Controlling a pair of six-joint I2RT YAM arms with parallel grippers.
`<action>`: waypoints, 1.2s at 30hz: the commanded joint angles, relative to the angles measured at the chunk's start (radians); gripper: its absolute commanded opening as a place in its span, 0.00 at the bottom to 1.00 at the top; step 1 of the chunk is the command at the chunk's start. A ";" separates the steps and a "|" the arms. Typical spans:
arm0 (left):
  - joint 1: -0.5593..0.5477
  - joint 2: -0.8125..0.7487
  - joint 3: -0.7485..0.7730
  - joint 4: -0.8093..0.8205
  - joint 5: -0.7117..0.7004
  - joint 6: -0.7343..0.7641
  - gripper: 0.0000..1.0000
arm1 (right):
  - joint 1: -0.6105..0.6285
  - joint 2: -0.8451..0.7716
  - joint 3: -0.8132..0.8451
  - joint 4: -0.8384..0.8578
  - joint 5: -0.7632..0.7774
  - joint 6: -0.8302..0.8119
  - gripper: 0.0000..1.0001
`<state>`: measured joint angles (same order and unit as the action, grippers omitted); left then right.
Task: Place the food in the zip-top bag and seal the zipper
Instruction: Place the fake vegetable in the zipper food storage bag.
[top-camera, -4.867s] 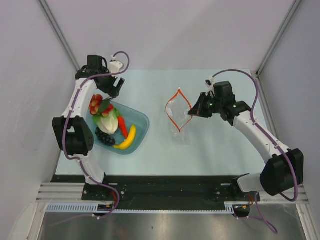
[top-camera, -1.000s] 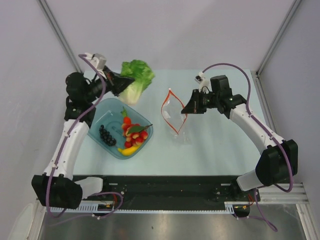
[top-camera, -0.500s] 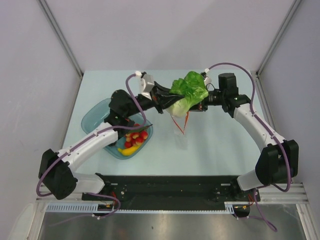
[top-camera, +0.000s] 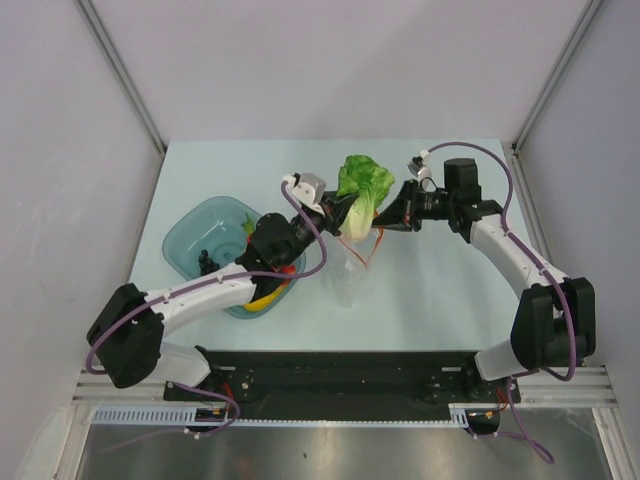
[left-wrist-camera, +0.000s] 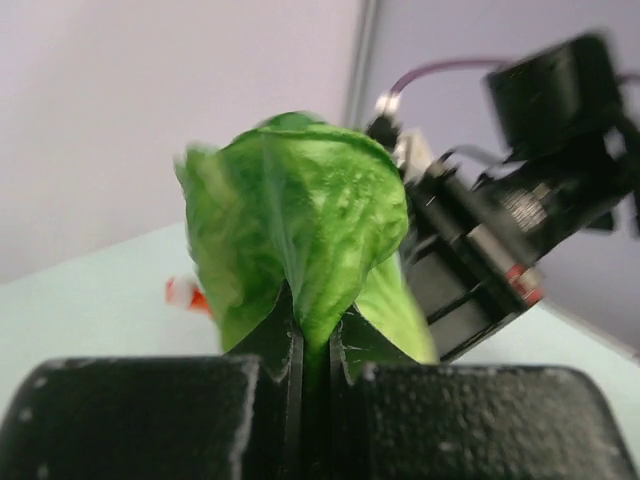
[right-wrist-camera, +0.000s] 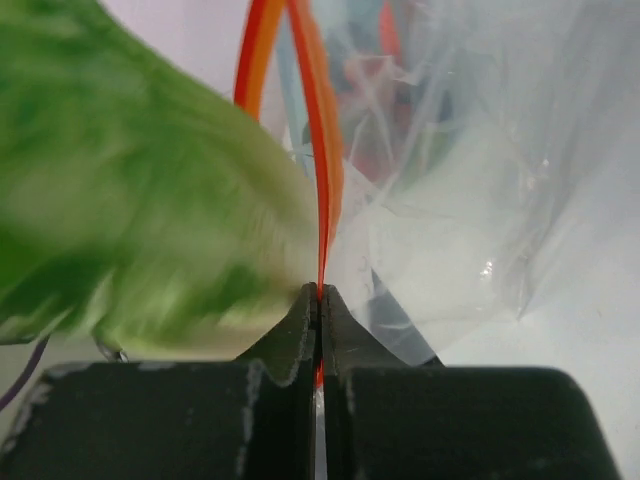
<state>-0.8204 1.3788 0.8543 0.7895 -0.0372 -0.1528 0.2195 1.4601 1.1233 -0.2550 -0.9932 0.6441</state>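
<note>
My left gripper is shut on a leaf of the pale green-white cabbage, holding it right at the mouth of the zip-top bag. In the left wrist view the cabbage rises from between the closed left gripper. My right gripper is shut on the red-orange zipper and holds the clear bag up; the cabbage presses in beside it. The right gripper sits just right of the cabbage. The banana, red berries and grapes lie in the bowl.
A translucent teal bowl stands at the left, partly under my left arm. Grey walls with metal corner posts close in the pale table on three sides. The right arm's body fills the right of the left wrist view.
My left arm has carried the cabbage from the back left across the bowl to the bag's mouth, lifting it. The right gripper kept its hold on the zipper.
</note>
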 joint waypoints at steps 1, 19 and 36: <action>0.001 -0.061 -0.063 -0.082 -0.109 0.150 0.00 | -0.018 -0.072 -0.019 0.036 -0.002 0.028 0.00; 0.050 -0.140 0.101 -0.782 0.500 0.427 0.00 | -0.049 -0.089 -0.013 0.013 0.042 -0.066 0.00; 0.093 0.169 0.430 -1.240 0.355 0.295 0.00 | 0.015 -0.201 0.066 -0.073 0.010 -0.342 0.00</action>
<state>-0.7502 1.5070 1.2358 -0.2840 0.3470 0.1719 0.2211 1.3293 1.1202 -0.3344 -0.9585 0.3866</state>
